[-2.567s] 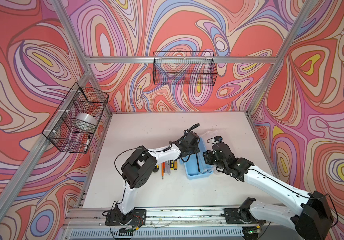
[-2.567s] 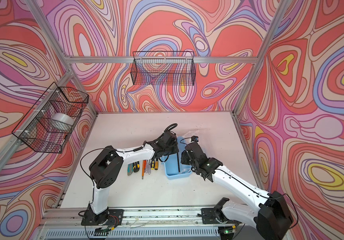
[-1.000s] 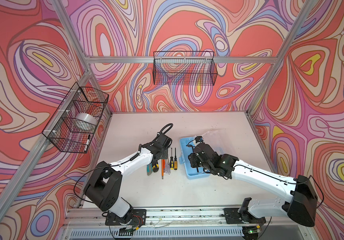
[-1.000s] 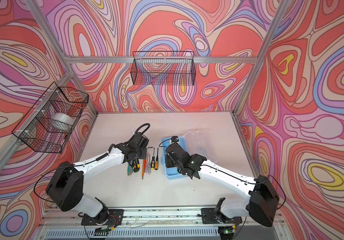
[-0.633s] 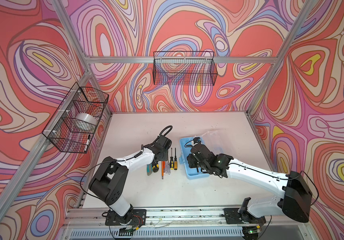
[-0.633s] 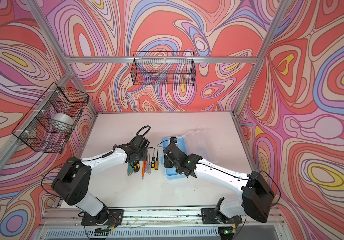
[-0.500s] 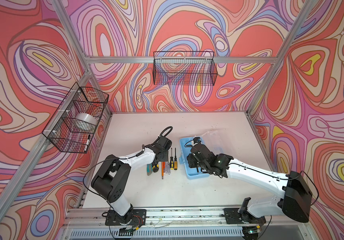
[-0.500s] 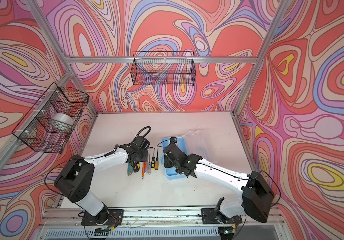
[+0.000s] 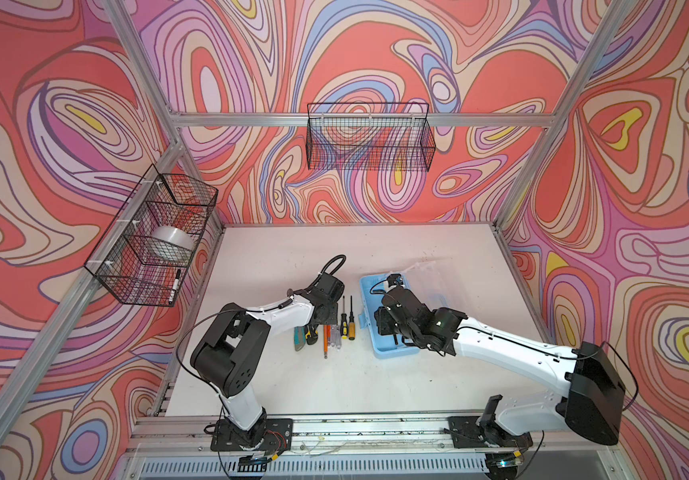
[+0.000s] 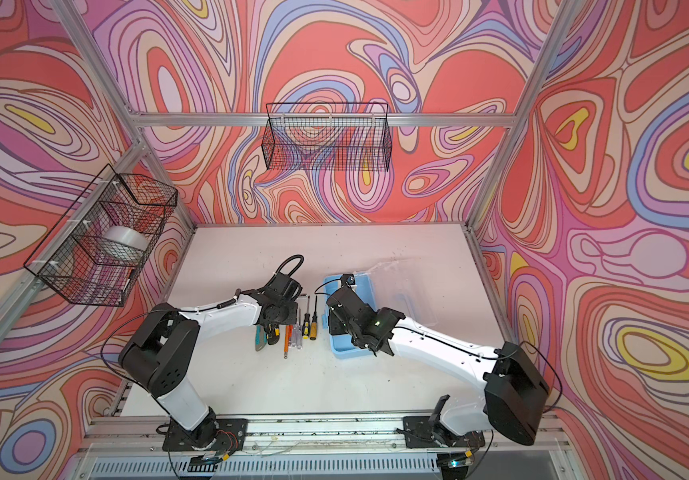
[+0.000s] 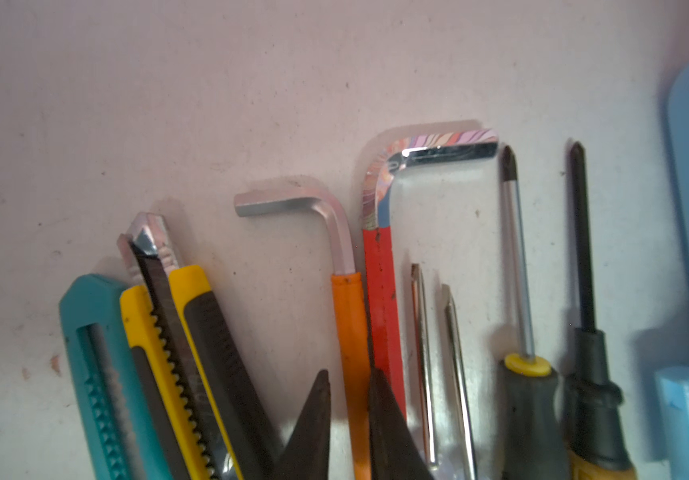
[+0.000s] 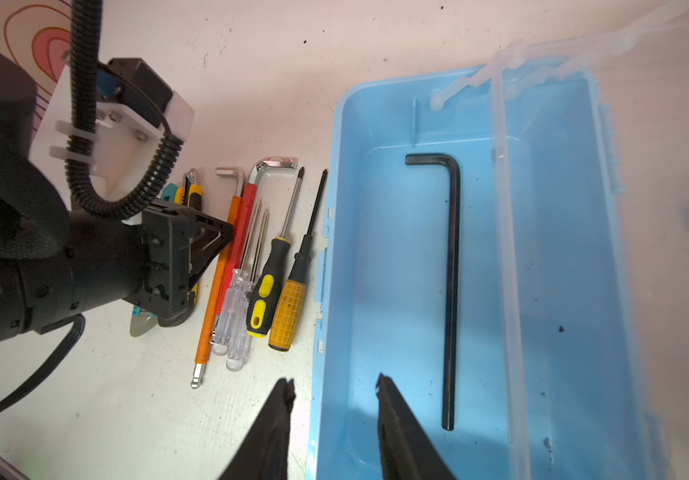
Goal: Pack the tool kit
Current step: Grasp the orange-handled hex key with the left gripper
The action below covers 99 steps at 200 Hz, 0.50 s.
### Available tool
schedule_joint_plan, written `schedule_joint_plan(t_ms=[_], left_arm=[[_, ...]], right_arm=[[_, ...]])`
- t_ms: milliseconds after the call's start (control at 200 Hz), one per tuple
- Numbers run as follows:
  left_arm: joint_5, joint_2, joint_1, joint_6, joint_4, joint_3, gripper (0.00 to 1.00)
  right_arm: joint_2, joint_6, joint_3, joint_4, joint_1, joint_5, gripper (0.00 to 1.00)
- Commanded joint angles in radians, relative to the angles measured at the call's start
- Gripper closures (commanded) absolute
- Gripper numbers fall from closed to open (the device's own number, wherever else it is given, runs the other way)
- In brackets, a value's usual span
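Note:
The tool kit, a light-blue box, stands with its clear lid swung open and a black hex key inside. Left of it lies a row of tools: teal knife, yellow knife, orange-sleeved hex key, red-sleeved hex key and several screwdrivers. My left gripper straddles the orange hex key; one finger touches it, a thin gap shows at the other. My right gripper is part open above the box, near its left wall.
A black wire basket holding a tape roll hangs on the left wall. Another wire basket hangs on the back wall. An aluminium rail runs along the table's front edge.
My left gripper has left the box, come down over the tool row, and opened its jaws a little round the orange hex key. My right gripper has shifted to the box's left wall and holds there.

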Motion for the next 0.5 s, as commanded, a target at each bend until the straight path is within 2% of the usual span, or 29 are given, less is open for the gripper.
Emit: schedule_joint_plan(t_ms=[0, 331, 491], left_arm=[[0.018, 0.029, 0.005, -0.01, 0.003, -0.014, 0.81], [0.032, 0.043, 0.005, -0.008, 0.004, -0.027, 0.8], [0.033, 0.038, 0.004, -0.014, 0.011, -0.049, 0.86]], right_arm=[[0.017, 0.005, -0.016, 0.013, 0.004, 0.016, 0.64], [0.026, 0.001, -0.016, 0.02, 0.003, 0.014, 0.64], [0.025, 0.004, -0.023, 0.025, 0.004, 0.015, 0.64]])
